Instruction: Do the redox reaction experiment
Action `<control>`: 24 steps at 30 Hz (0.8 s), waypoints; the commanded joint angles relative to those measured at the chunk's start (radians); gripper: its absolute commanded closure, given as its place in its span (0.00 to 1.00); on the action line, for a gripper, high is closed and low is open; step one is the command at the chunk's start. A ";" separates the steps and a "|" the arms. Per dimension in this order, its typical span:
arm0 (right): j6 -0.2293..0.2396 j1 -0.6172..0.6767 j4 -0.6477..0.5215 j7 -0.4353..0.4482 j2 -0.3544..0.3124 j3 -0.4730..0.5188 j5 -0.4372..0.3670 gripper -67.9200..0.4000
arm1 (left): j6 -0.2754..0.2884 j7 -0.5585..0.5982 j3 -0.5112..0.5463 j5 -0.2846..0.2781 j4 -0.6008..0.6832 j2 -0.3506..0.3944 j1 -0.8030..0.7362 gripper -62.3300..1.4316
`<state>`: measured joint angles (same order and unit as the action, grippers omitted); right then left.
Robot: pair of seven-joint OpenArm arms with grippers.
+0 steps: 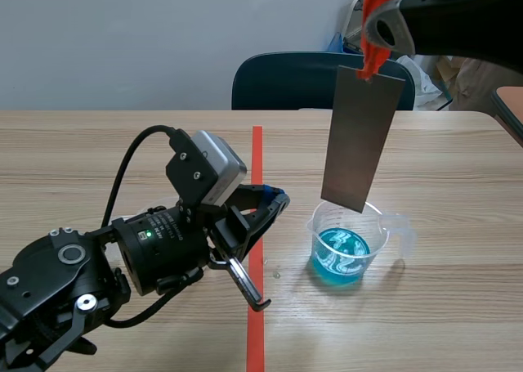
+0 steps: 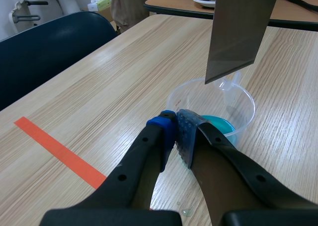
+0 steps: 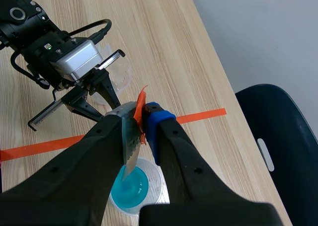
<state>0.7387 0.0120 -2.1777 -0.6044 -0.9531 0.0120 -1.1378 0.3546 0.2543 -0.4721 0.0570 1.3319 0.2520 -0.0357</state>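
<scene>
Redox experiment, stage before immersion. The right pincer (image 1: pixel 377 38) is clamped on an orange tab (image 1: pixel 374 60) fixed to the top edge of a grey metal plate (image 1: pixel 359 135), which hangs upright straight below it. Directly under the plate stands a clear plastic beaker (image 1: pixel 324 225) holding a shallow layer of blue liquid (image 1: pixel 341 257). The plate's lower edge sits a little above the beaker's rim. In the left wrist view it appears clear of the liquid, so the metal is judged dry and the reaction not yet begun.

The left pincer (image 1: pixel 274 200) lies low over the table (image 1: pixel 122 143), fingers pressed together on nothing, with the beaker just ahead of its tips and not touching them.

Done, as far as shown: solution poured, plate gripped and brought over the vessel. Left to do: lower the plate into the blue liquid and hold it there. The light beaker may tip if the plate knocks its rim.
</scene>
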 commanded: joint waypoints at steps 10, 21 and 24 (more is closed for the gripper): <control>0.007 -0.006 -0.004 0.015 0.000 0.012 -0.008 0.99 | -0.002 0.018 0.001 -0.008 0.016 -0.004 0.002 0.95; 0.007 -0.006 -0.004 0.015 0.000 0.012 -0.008 0.99 | -0.002 0.134 0.003 -0.008 0.092 0.072 -0.067 0.82; 0.007 -0.006 -0.004 0.015 0.000 0.012 -0.008 0.99 | -0.002 0.190 0.010 -0.008 0.113 0.099 -0.103 0.55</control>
<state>0.7387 0.0120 -2.1777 -0.6044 -0.9531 0.0120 -1.1378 0.3550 0.4271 -0.4709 0.0566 1.4258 0.3504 -0.1303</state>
